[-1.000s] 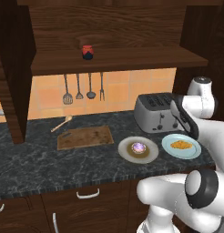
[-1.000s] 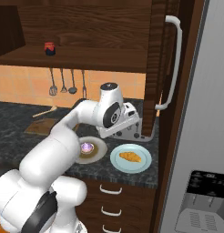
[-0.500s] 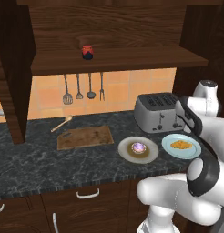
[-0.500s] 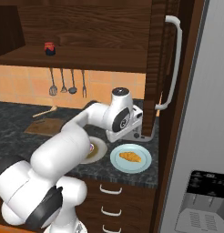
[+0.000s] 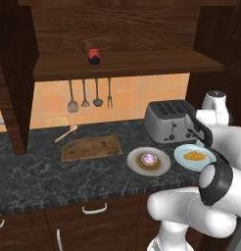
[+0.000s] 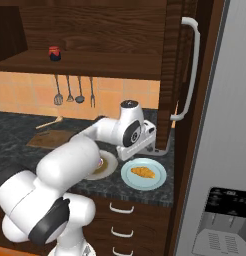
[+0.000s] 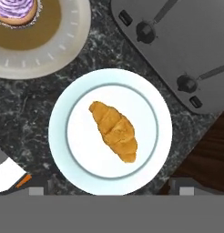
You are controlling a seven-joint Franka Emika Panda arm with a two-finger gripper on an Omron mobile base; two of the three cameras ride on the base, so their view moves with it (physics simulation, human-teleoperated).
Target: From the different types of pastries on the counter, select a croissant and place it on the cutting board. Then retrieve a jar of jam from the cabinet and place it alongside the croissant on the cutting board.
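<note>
golden-orange oblong croissant (image 6: 143, 172) lying on pale blue round plate (image 6: 129, 179) | white arm's gripper (image 6: 145, 145) hovering just above plate | red-lidded dark jam jar (image 6: 54, 53) sitting on dark wooden cabinet shelf (image 6: 95, 64)

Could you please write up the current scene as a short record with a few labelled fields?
croissant: on the pale blue plate, lying diagonally, untouched
cupcake: purple-topped, on the beige plate left of the blue one
cutting board: bare, on the counter, further left
jam jar: red lid, on the cabinet shelf
toaster: grey, behind the two plates
tool: above the croissant, looking straight down at it; fingertips spread either side of the plate
wooden spoon: beside the board's back left corner
</note>
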